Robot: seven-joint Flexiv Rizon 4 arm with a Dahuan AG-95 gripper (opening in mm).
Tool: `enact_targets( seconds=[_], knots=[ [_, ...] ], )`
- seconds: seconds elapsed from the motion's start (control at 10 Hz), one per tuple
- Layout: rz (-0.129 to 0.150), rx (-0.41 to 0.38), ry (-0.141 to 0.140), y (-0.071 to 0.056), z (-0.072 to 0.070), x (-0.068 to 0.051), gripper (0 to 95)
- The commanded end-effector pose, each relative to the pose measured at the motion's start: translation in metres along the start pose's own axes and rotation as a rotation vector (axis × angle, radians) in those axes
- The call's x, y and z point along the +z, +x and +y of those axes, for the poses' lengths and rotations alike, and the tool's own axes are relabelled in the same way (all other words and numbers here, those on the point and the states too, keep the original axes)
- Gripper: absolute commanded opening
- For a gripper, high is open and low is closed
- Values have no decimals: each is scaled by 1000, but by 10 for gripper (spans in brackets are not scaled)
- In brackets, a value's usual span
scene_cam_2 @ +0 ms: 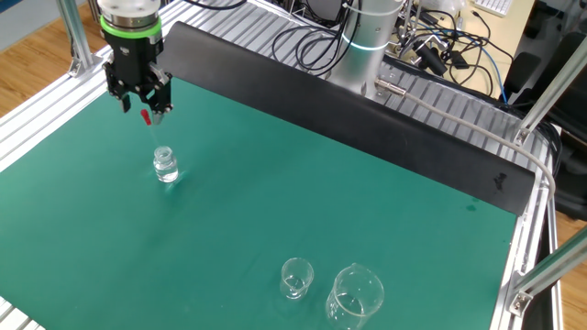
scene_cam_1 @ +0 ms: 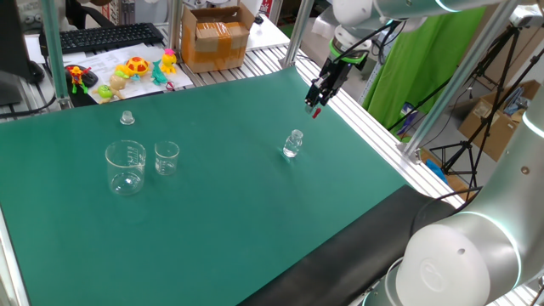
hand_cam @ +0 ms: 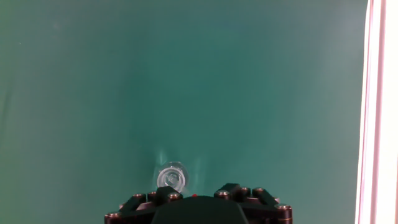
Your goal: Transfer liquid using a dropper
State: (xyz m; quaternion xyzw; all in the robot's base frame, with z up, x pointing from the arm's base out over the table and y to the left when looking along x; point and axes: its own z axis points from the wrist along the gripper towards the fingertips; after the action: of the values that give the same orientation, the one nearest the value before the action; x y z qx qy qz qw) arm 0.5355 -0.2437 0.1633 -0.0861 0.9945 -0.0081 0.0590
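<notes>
My gripper (scene_cam_1: 320, 100) hangs above the green mat near its far right edge, partly open over the dropper's red bulb (scene_cam_1: 315, 111). The bulb also shows in the other fixed view (scene_cam_2: 146, 116), below the gripper (scene_cam_2: 142, 99). The clear tube is too faint to make out. A small clear bottle (scene_cam_1: 293, 144) stands on the mat just below and in front of the gripper, apart from it (scene_cam_2: 165, 165). In the hand view the bottle's mouth (hand_cam: 171, 177) shows from above, just ahead of the fingers (hand_cam: 163, 194). A small beaker (scene_cam_1: 167, 158) and a large beaker (scene_cam_1: 125, 167) stand at the left.
A small clear cap (scene_cam_1: 127, 117) lies behind the beakers. Aluminium frame rails (scene_cam_1: 374, 144) border the mat's right side. Toys (scene_cam_1: 134, 70), a keyboard and a cardboard box (scene_cam_1: 216, 36) sit beyond the far edge. A black strip (scene_cam_2: 367, 119) and cables run along the arm's base side.
</notes>
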Motion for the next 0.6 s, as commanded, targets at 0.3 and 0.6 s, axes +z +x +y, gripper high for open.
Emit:
enact_targets(
  seconds=[0.3, 0.6],
  knots=[
    [-1, -5, 2, 1, 0, 2, 190],
    [-1, -4, 3, 2, 0, 2, 190]
  ],
)
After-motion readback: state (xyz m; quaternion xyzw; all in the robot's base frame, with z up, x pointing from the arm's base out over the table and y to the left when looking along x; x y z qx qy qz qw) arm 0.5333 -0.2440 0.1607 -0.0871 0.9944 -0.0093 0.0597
